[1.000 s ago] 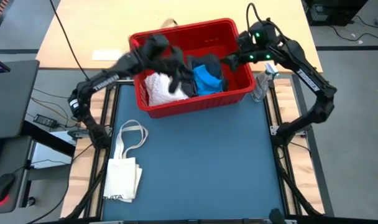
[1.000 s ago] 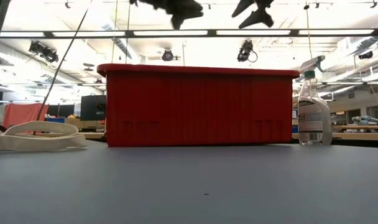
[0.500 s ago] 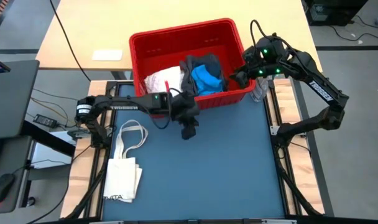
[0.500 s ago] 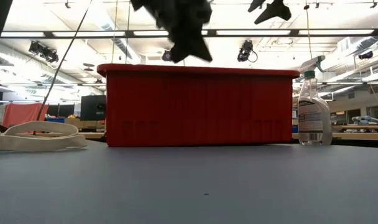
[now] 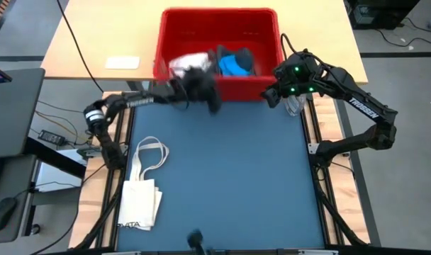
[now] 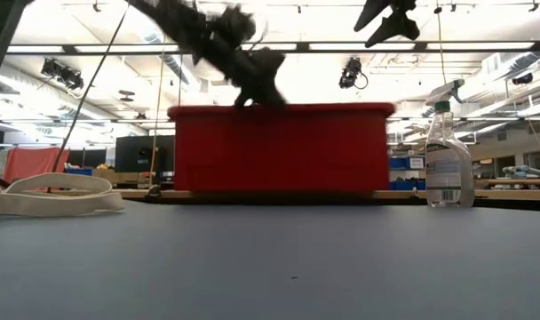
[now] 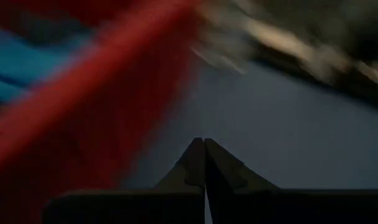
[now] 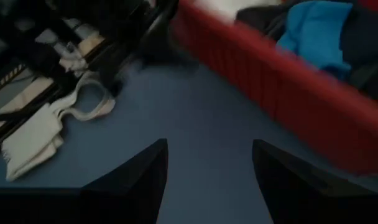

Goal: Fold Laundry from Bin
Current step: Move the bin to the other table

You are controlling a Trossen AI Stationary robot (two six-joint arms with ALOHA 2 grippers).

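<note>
L tool was pinched shut, empty, by the bin; R tool gaped open — should've reopened over the laundry first.

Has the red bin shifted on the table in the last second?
Yes. The red bin has slid away from the blue mat onto the wooden tabletop, and in the low view it sits farther back than the spray bottle.

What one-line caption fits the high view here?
Left gripper, shut and empty, at the red bin's near wall; right gripper open beside the bin's corner.
</note>
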